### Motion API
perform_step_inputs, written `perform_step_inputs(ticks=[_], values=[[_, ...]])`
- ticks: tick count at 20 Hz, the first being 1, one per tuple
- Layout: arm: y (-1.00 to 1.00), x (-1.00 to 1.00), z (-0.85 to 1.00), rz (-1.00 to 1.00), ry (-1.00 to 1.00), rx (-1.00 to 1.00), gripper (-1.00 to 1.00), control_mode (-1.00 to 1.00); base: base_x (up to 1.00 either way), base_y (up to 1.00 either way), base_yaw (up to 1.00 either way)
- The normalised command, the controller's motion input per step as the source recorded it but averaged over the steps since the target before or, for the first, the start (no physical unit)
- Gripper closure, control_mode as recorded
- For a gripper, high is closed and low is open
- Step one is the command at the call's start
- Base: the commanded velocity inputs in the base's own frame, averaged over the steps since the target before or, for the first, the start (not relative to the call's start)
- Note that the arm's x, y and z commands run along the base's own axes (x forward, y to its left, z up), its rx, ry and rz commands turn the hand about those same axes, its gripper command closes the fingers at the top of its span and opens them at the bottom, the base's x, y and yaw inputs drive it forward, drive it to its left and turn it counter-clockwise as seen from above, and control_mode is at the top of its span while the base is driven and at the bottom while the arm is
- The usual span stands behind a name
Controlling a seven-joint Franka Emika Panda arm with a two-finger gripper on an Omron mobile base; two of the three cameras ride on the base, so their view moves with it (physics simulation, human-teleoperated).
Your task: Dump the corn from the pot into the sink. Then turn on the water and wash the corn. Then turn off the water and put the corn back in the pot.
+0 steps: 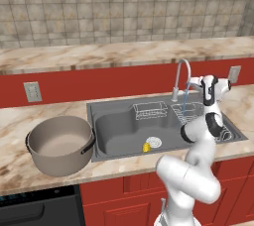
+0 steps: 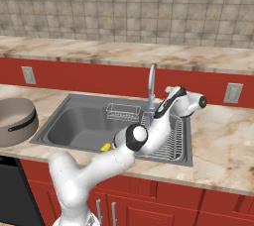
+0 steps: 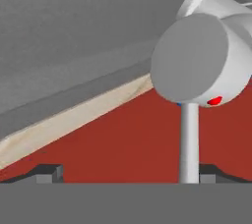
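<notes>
Already the dumping looks done: in the left base view the corn [image 1: 146,146] lies in the big basin of the sink [image 1: 115,127], touching the round drain [image 1: 154,142] at about its 8 o'clock, while the pot [image 1: 60,144] stands upright on the counter [image 1: 15,121] at 9 o'clock from the sink, its beige inside bare. A thin blue stream falls from the faucet [image 1: 181,77] spout into the wire rack [image 1: 203,117] side, at 3 o'clock from the corn, so the water seems to be on but not landing on the cob. The gripper [image 1: 195,84] sits just beside the faucet at 3 o'clock. In the right base view the corn [image 2: 105,146] shows as a yellow bit at the front edge of the sink [image 2: 74,121], partly behind the arm; the pot [image 2: 16,120] is at the far 9 o'clock edge. In the hand view the faucet's lever knob [image 3: 197,61] fills the 2 o'clock corner, its stem between the finger tips [image 3: 48,173], which stand wide apart, gripping nothing. I judge washing, shutting off the water and returning the corn remain.
</notes>
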Motion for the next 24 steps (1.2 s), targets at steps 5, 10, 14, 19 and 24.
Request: perform_step_inputs(ticks=[5,10,14,19,24], values=[[-0.06,-0.32,1.0,0.06,-0.42,0.0,-1.0,-1.0,0.0,0.0,0.0],[0.28,-0.51,0.98,0.02,-0.31,-0.26,-1.0,-1.0,0.0,0.0,0.0],[0.66,-1.0,0.24,0.0,-0.37,-0.56,-1.0,-1.0,0.0,0.0,0.0],[0.19,-0.99,0.08,-0.02,-0.29,-0.57,-1.0,-1.0,0.0,0.0,0.0],[-0.31,-0.23,0.13,-0.11,-0.03,-0.37,-1.0,-1.0,0.0,0.0,0.0]])
